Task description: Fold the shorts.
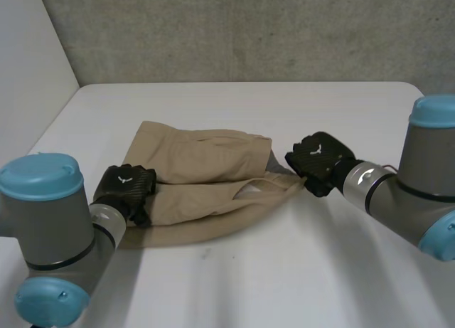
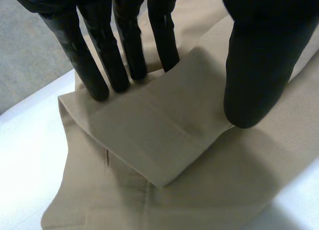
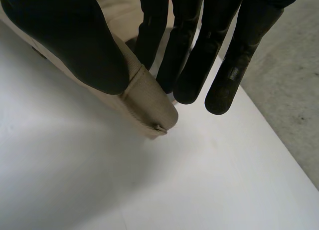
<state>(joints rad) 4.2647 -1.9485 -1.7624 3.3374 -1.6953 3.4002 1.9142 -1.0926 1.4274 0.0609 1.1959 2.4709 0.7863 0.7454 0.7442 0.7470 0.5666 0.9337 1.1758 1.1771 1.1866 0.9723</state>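
Shorts of tan twill lie loosely folded.

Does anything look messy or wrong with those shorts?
Nothing torn or spilled. The shorts are folded unevenly: the under layer bulges out past the top layer on the near side, and the cloth gapes near the right hand.

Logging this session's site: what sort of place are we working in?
Probably a robotics lab or test cell, not a home: a white table, a plain grey concrete-looking wall behind it, and beige fabric shorts as the workpiece.
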